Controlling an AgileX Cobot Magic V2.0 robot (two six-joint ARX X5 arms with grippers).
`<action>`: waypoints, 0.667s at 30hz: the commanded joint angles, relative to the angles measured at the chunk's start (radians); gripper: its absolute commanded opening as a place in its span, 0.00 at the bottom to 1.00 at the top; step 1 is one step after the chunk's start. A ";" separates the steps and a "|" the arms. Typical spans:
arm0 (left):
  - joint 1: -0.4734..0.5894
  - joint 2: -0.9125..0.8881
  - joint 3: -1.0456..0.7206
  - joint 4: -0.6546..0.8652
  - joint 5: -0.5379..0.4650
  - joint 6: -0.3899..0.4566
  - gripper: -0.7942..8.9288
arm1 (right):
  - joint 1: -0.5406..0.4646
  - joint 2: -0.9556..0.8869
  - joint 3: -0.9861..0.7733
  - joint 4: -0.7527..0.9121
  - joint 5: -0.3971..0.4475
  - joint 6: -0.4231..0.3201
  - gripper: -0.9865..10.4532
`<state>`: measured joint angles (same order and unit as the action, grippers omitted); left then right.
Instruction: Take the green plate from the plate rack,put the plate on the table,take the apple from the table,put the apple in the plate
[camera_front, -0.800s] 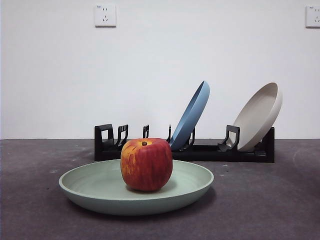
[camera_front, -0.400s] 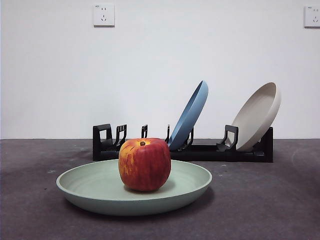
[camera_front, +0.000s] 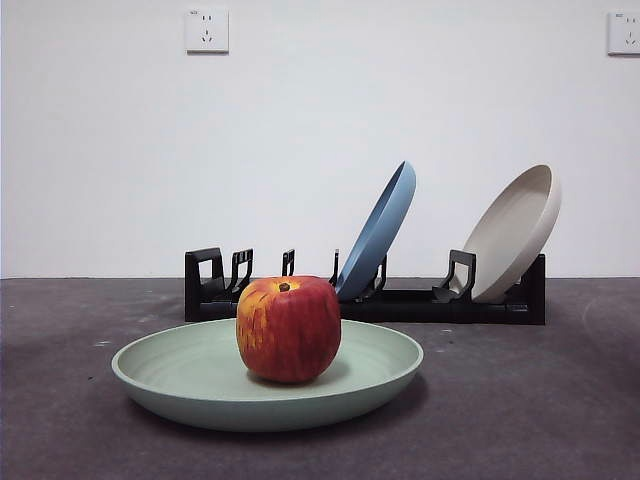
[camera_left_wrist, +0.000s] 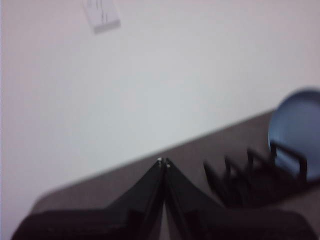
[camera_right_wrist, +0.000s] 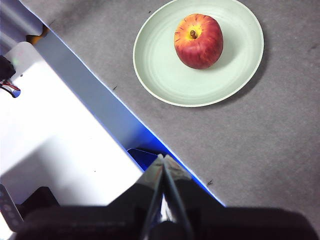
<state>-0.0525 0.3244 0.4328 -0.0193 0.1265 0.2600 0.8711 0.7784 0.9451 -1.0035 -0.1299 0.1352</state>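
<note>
Apple (camera_front: 288, 329) sits in green plate (camera_front: 200, 375) on bench (camera_front: 520, 400), both grippers' fingers pressed together, empty, well clear; you may judge the task finished, no further move needed.

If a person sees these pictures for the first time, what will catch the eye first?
First the red apple, sitting in the green plate that lies flat on the table in front. Behind it, the blue plate and the beige plate lean in the black plate rack.

No readable text, labels, brands or numbers; wall sockets' (camera_front: 207, 30) small marking too blurred to read
</note>
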 joint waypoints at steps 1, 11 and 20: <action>0.024 -0.110 -0.139 0.019 0.006 -0.045 0.08 | 0.002 -0.001 -0.006 0.000 0.002 0.006 0.09; 0.055 -0.323 -0.381 0.008 0.006 -0.108 0.08 | 0.002 -0.001 -0.006 0.000 0.002 0.006 0.09; 0.055 -0.323 -0.429 -0.107 0.006 -0.165 0.08 | 0.002 -0.001 -0.006 0.000 0.002 0.006 0.09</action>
<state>-0.0010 0.0048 0.0170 -0.1230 0.1268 0.1108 0.8711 0.7784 0.9451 -1.0035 -0.1295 0.1352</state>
